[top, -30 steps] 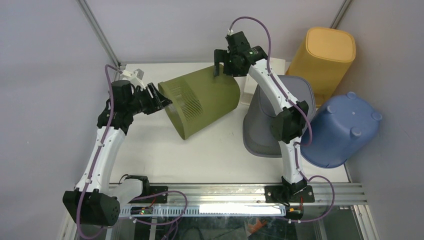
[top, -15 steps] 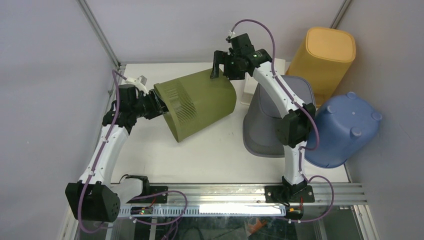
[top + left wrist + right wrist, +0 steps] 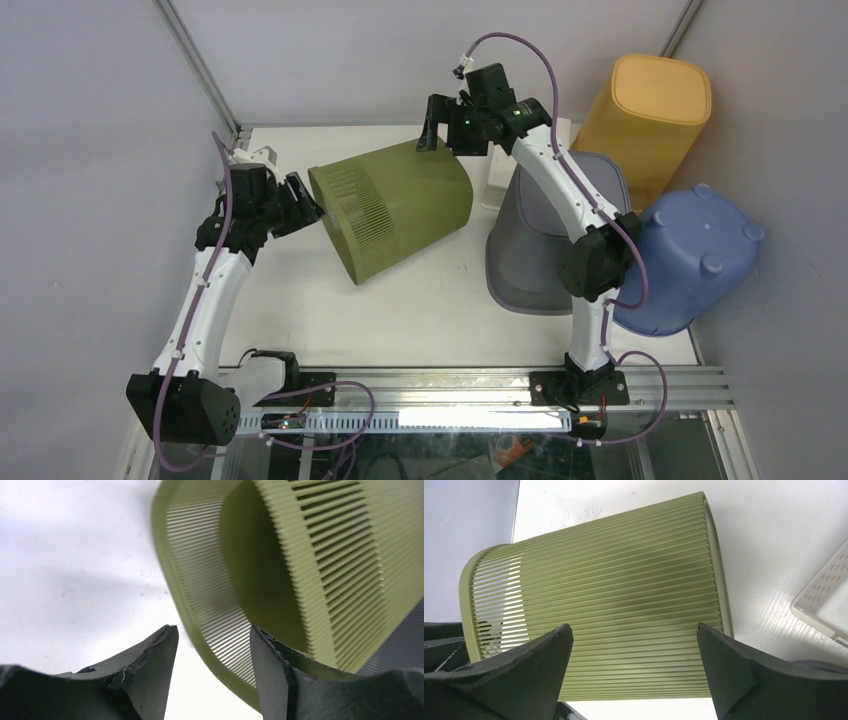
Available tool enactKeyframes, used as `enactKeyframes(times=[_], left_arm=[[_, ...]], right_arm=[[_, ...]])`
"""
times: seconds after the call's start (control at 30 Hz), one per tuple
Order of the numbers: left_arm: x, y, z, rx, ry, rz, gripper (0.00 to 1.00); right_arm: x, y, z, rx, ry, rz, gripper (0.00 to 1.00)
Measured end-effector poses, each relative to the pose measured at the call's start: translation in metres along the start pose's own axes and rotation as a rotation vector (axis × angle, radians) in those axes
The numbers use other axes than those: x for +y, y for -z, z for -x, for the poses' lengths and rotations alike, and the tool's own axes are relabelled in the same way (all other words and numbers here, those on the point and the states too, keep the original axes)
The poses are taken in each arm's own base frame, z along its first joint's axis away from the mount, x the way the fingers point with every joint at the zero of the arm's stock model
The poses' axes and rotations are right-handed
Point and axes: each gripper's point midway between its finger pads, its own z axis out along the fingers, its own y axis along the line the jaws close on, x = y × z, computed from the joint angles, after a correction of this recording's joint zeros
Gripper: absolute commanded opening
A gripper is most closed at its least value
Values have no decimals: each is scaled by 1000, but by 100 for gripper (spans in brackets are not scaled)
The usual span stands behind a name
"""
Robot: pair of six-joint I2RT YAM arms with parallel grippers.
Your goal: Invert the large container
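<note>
Overhead view of two robot arms working on a large olive-green ribbed container (image 3: pixel 400 205). The container is lying on its side on the white surface (image 3: pixel 430 300), toward the back and left of centre, with its wider open mouth facing the left arm. Compared with a second ago, it is lying slightly turned, with its mouth a little nearer the left arm.

The left gripper (image 3: pixel 303 205), which half a second ago was pressing in close at the mouth rim, is now backing off a little. Its jaws are standing partly open and are not clamping anything. In the left wrist view the rim is curving just ahead of the fingertips. I judge that the left arm is letting go to take a new hold, so the flip is only partly done: the container is on its side, not yet mouth down.

The left arm is reaching forward and bending inward at the wrist. The right arm is stretching far back and left, elbow high. The right gripper (image 3: pixel 432 125) is hanging over the container's narrower closed end with its jaws spread wide and holding nothing; contact cannot be told. A grey bin (image 3: pixel 530 250) is standing just to the right.
</note>
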Motion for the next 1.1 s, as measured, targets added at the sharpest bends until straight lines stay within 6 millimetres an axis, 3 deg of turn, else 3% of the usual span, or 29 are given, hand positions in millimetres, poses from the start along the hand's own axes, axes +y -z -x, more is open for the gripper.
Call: enactKeyframes(times=[0.23, 0.33, 0.47, 0.57, 0.77, 1.1], left_arm=[[11, 23, 20, -99, -4, 97, 58], [-2, 41, 36, -175, 1, 45, 62], [-38, 58, 47, -222, 9, -129, 61], [-53, 53, 50, -201, 16, -205, 56], [-46, 20, 32, -89, 46, -192, 52], [-46, 9, 15, -39, 66, -220, 49]], right_arm=[[-12, -1, 2, -14, -3, -52, 99], [-21, 0, 3, -16, -8, -83, 99], [-27, 1, 5, -20, -11, -104, 99], [-30, -2, 7, -19, -12, -109, 99], [-36, -19, 3, 6, -15, -120, 99], [-39, -33, -12, 66, -25, -106, 98]])
